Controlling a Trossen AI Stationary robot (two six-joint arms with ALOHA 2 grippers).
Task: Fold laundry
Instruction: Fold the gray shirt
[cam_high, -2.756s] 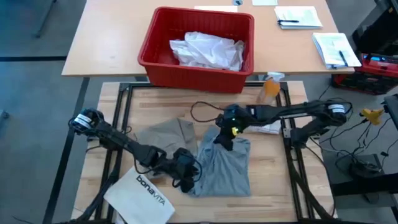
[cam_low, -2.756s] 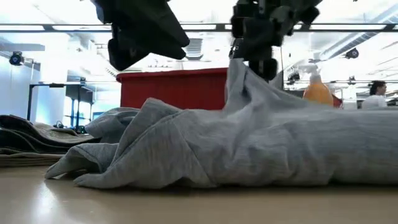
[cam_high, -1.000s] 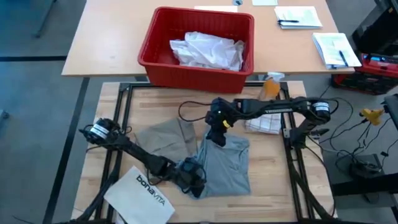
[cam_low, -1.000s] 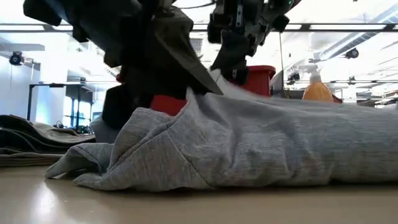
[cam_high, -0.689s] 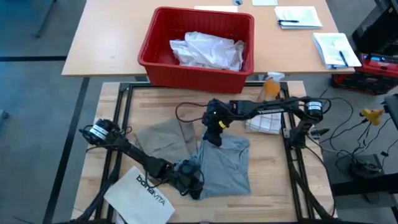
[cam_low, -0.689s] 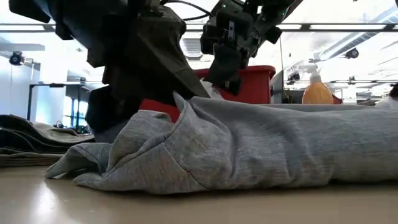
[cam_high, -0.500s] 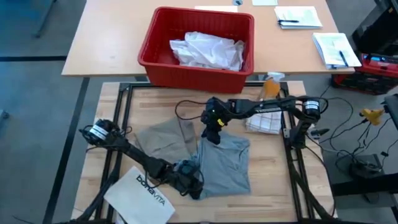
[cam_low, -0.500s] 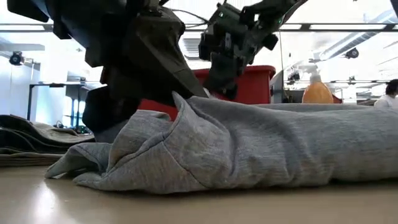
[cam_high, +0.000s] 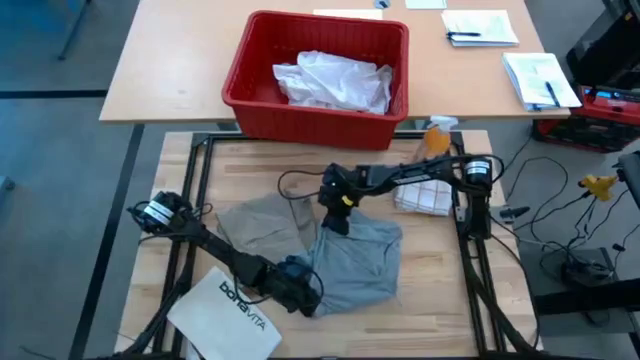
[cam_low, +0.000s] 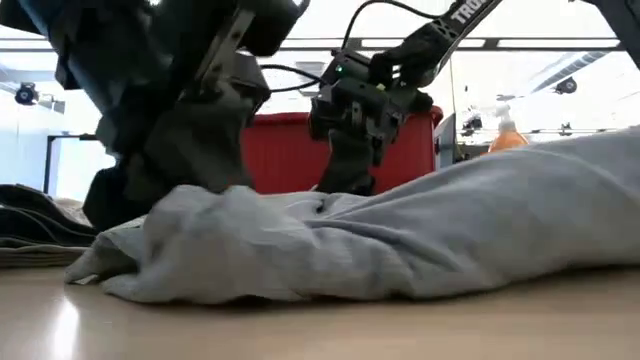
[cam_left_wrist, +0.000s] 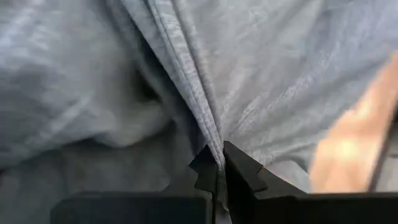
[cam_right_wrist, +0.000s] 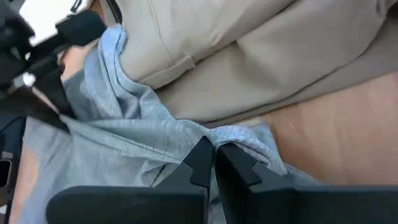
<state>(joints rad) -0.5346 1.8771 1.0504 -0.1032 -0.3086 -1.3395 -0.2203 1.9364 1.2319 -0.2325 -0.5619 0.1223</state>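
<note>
Grey T-shirt (cam_high: 352, 262) dragged leftward, both tools pinching

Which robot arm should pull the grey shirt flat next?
Probably both: the left gripper pinches the grey shirt at its near edge, the right gripper pinches its far edge, beside the tan garment.

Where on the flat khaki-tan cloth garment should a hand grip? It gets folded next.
Probably the khaki-tan cloth garment's far left corner, from above on its open left side. It lies flat there, while its right edge meets the soft grey T-shirt, where the left hand and right hand are clamped.
</note>
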